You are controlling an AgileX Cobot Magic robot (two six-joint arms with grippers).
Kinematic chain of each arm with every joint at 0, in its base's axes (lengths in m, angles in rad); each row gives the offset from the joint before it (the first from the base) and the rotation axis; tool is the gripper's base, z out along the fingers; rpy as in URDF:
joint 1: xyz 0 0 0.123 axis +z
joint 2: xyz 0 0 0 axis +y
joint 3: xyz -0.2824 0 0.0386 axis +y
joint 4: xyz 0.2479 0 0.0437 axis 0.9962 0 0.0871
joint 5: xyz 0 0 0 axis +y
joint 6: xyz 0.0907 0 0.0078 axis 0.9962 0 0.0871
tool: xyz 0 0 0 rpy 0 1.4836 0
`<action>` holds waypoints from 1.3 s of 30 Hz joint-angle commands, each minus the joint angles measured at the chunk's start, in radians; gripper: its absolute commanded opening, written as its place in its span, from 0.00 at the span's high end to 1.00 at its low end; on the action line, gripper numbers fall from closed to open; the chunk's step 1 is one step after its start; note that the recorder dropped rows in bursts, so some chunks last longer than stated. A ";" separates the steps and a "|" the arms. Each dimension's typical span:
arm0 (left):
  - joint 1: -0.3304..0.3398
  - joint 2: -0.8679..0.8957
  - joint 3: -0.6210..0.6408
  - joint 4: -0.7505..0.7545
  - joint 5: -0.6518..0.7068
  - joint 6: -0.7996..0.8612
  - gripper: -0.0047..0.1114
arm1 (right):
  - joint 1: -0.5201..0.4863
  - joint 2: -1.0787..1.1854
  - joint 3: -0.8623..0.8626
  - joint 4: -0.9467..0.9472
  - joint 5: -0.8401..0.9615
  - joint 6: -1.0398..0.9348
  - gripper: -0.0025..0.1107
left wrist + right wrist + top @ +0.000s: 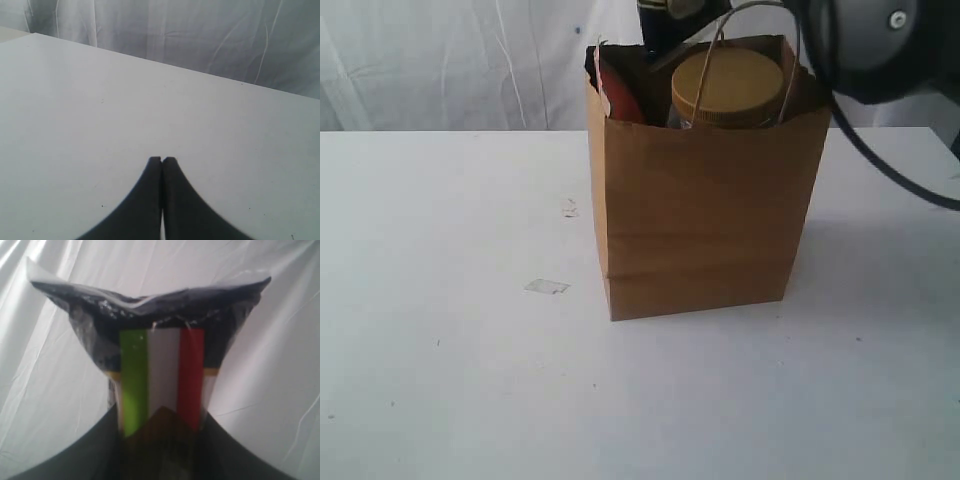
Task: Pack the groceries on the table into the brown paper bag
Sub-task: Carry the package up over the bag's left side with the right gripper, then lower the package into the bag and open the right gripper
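The brown paper bag (700,220) stands upright mid-table. Inside it I see the clear jar's tan lid (727,87) and a reddish-orange pouch (620,95) at the left side. My right gripper (160,420) is shut on the long dark-blue packet (150,320) with its green, white and red stripes. In the exterior view a dark and tan part of the packet (665,20) shows just above the bag's rear rim, under the right arm (870,45). My left gripper (162,160) is shut on nothing above the bare white table (100,110).
A small clear scrap (546,287) and a faint mark (569,208) lie on the table left of the bag. A black cable (890,165) hangs from the right arm past the bag's right side. White cloth hangs behind the table.
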 commanded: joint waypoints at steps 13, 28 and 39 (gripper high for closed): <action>-0.007 -0.005 0.002 0.009 -0.004 0.002 0.96 | -0.043 0.048 -0.024 0.034 -0.120 0.008 0.98; -0.007 -0.005 0.002 0.009 -0.004 0.002 0.96 | -0.072 0.070 -0.024 0.138 -0.037 0.062 0.98; -0.007 -0.005 0.002 0.009 -0.004 0.002 0.96 | -0.072 0.122 -0.024 0.136 -0.022 0.060 0.98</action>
